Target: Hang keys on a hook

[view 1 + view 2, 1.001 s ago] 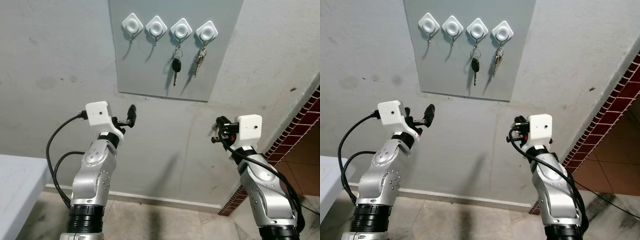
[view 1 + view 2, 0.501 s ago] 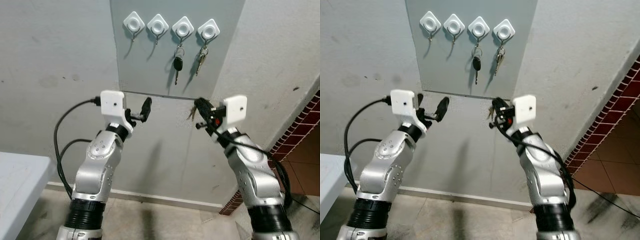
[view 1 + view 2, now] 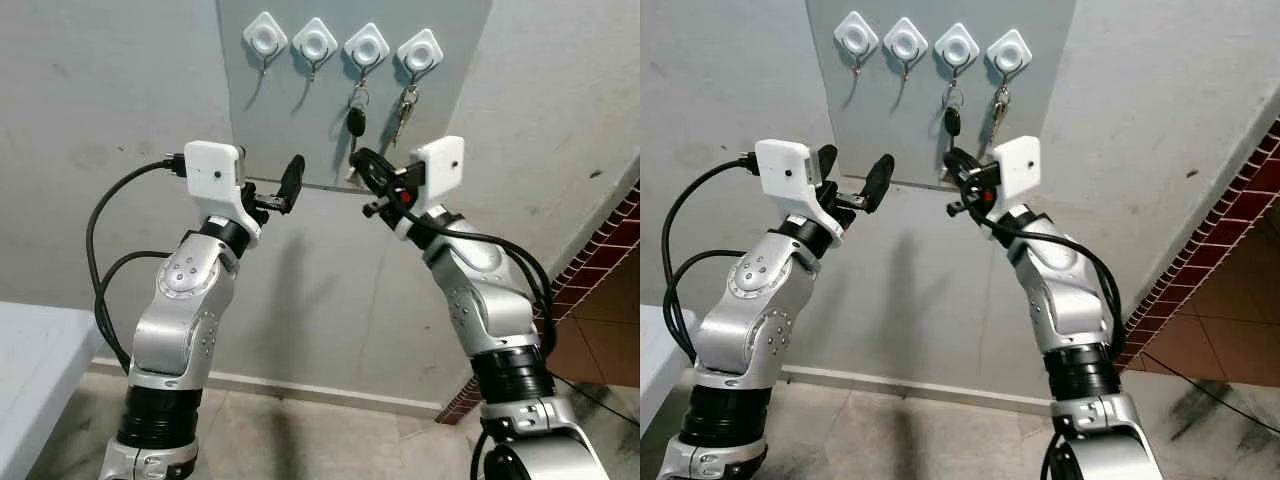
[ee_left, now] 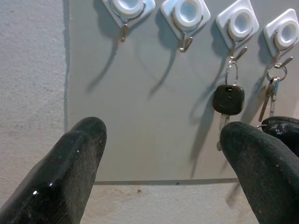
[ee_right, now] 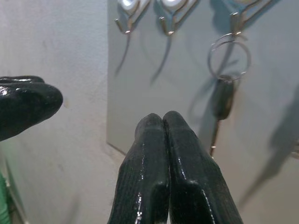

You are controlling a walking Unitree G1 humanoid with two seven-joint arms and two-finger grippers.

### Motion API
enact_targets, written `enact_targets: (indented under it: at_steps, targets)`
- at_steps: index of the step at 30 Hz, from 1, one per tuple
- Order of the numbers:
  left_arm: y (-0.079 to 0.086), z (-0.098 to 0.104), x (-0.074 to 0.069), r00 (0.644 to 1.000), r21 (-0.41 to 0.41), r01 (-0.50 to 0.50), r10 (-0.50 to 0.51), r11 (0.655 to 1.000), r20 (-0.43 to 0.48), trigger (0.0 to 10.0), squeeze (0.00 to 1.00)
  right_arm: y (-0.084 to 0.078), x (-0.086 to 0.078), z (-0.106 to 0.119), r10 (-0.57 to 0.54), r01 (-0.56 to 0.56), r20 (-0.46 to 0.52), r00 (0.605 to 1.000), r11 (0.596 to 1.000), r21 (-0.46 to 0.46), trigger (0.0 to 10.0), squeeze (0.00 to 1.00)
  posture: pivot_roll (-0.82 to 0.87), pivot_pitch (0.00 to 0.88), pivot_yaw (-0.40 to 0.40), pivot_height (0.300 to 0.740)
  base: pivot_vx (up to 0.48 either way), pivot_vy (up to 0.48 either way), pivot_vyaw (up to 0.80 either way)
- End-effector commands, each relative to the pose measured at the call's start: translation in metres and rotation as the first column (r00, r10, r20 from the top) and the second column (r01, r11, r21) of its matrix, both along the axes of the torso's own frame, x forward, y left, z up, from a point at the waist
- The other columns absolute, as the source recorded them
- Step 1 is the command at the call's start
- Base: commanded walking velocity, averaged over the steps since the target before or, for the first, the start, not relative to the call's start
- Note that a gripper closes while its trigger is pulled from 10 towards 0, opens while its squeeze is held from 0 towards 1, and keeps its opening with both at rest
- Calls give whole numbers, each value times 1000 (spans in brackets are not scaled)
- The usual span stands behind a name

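Raised both arms toward the grey board (image 3: pixel 300 120) carrying four white hooks (image 3: pixel 315 42), probably for access to the row. Left gripper (image 4: pixel 161 154) spread wide, holding nothing, aimed just below the two bare hooks. Right gripper (image 5: pixel 166 163) pressed together, fingertips touching, pinching a key bunch by its ring. Black car key (image 4: pixel 228 99) and metal key bunch (image 3: pixel 403 108) already hung on the other two hooks, just above and beyond the right jaws.

Four hooks (image 3: pixel 342 47) in a row on a wall panel (image 3: pixel 300 130), keys (image 3: pixel 403 107) on the two rightmost, grippers below
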State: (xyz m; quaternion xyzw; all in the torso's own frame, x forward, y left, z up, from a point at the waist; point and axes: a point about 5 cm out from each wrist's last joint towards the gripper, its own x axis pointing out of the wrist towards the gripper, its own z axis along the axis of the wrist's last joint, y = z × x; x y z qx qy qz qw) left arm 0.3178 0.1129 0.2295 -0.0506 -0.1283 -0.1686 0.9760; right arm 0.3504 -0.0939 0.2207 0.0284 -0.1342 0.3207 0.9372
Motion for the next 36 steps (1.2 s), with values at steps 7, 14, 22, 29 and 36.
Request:
enact_targets:
  at_steps: [7,14,22,29,36]
  targets:
    - [-4,9,-4,999,15,31,-31,999,35,10000,0,10,9,18,38,-40,53,998,998,39,10000,0,44,25,-55,715,0,0,0]
    - [-8,11,-6,998,5,55,-55,998,38,10000,0,18,19,31,43,-48,76,996,997,62,10000,0,48,28,-56,715,0,0,0]
    - [-9,12,-9,997,1,63,-63,998,35,10000,0,25,32,43,42,-51,89,995,995,90,10000,0,57,29,-59,715,0,0,0]
    - [-10,11,-11,998,-3,64,-64,998,27,10000,0,32,41,49,42,-52,81,996,991,121,10000,0,65,37,-61,715,0,0,0]
    - [-11,11,-13,997,-4,69,-68,998,18,10000,0,38,46,53,40,-50,69,997,988,147,10000,0,70,45,-59,715,0,0,0]
